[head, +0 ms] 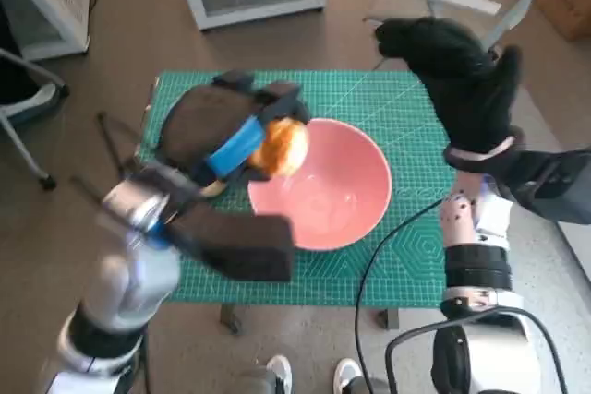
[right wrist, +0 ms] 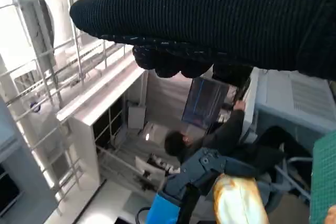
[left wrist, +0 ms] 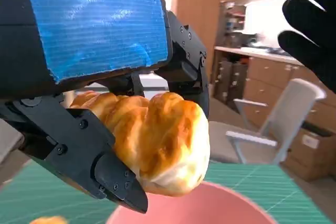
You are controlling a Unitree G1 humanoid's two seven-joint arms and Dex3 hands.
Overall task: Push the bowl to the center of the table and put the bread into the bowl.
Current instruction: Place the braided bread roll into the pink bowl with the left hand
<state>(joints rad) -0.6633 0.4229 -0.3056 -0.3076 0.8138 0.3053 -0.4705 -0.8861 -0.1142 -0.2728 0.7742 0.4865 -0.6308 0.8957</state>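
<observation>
My left hand (head: 217,140) grips the bread (head: 283,147) between its black fingers (left wrist: 113,184), holding it raised over the left rim of the pink bowl (head: 323,200), placed for a drop inside. The bowl sits mid-frame on the green mat, about central on the surface (head: 406,256). My right hand (head: 462,80) is lifted clear at upper right, fingers spread, holding nothing
</observation>
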